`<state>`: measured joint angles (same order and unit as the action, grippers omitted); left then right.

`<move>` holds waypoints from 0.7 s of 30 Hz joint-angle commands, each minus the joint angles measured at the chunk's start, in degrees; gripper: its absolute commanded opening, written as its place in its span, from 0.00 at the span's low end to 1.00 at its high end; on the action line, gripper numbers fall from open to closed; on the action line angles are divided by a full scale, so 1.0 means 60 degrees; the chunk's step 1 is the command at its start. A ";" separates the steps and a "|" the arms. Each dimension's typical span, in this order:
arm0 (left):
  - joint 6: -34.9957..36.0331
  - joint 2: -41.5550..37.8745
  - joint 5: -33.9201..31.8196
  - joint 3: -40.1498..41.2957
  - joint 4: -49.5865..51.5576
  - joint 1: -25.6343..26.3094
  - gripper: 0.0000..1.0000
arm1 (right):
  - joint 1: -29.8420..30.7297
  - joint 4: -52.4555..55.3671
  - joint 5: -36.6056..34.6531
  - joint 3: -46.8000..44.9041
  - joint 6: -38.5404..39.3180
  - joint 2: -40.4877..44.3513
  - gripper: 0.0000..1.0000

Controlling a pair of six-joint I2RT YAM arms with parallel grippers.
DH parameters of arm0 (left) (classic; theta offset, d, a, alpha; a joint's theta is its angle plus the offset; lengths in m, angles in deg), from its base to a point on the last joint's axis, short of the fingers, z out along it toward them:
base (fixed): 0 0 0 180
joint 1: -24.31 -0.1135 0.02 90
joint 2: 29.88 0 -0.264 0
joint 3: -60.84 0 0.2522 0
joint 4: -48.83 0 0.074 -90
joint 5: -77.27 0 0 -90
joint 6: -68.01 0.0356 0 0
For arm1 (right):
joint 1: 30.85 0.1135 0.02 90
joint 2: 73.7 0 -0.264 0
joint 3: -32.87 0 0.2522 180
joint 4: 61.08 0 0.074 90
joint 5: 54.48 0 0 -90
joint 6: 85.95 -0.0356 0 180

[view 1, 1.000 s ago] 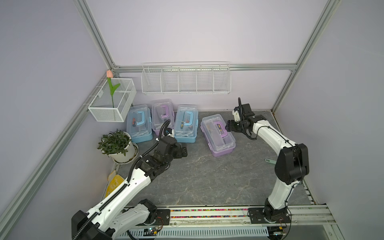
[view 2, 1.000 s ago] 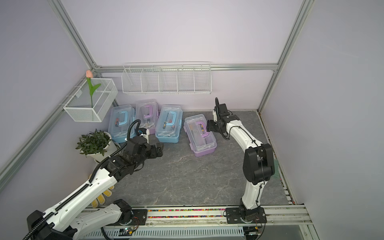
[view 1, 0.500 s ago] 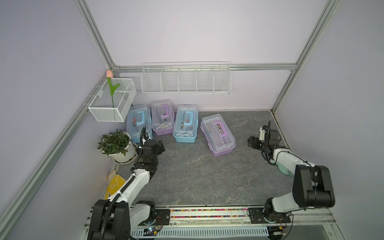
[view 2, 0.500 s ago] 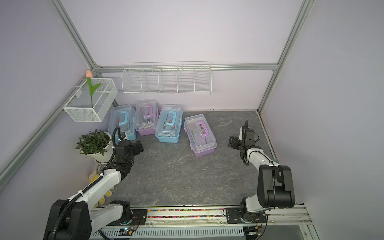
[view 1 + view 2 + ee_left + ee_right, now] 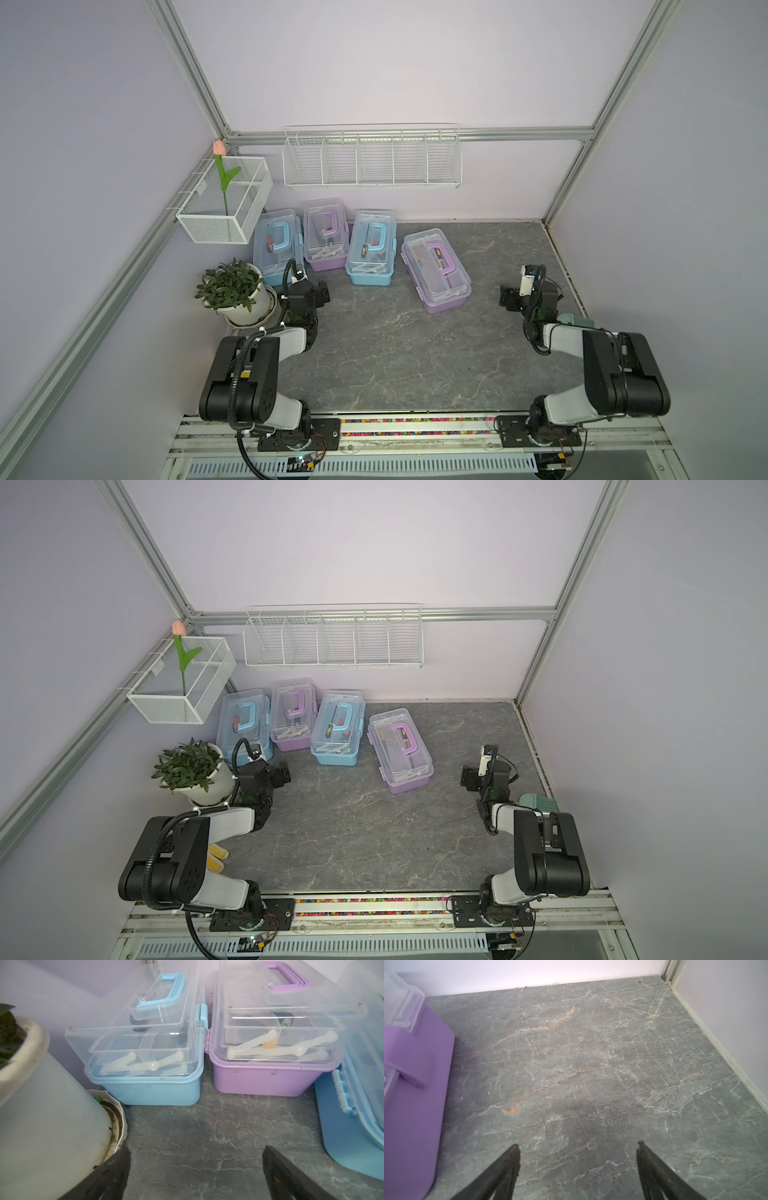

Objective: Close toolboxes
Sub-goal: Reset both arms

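Observation:
Several toolboxes stand at the back left of the table, all with clear lids down. In both top views the row runs light-blue [image 5: 276, 245], purple [image 5: 326, 232], light-blue [image 5: 371, 247], with another purple toolbox [image 5: 436, 270] set apart and angled. My left gripper [image 5: 321, 291] [image 5: 195, 1149] is open and empty over bare table, short of the light-blue [image 5: 149, 1088] and purple [image 5: 264, 1080] boxes. My right gripper [image 5: 508, 297] [image 5: 578, 1145] is open and empty, with the angled purple toolbox [image 5: 415, 1084] off to its side.
A potted plant [image 5: 232, 286] stands close beside my left gripper. A wire basket with a tulip [image 5: 224, 208] hangs on the left wall, and a long wire basket [image 5: 372, 160] on the back wall. A pale green object [image 5: 575, 321] lies by the right arm.
Both arms have pulled back toward the front and folded low. The right gripper has left the angled purple toolbox, and the left has drawn away from the row.

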<state>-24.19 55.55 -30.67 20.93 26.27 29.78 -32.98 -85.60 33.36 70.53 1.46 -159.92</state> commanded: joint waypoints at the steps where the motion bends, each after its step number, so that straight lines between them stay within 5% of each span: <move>1: 0.0179 0.0235 0.0550 0.0214 -0.1326 -0.0187 1.00 | 0.0129 -0.1977 -0.0082 -0.0285 0.0620 -0.0241 0.88; 21: 0.0095 0.0223 0.0645 0.0193 -0.1213 -0.0283 1.00 | 0.0144 -0.2651 0.0327 -0.0530 0.0758 -0.0427 0.88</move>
<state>-24.06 56.73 -27.24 21.63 20.41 28.43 -32.45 -100.34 33.65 67.60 4.12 -162.21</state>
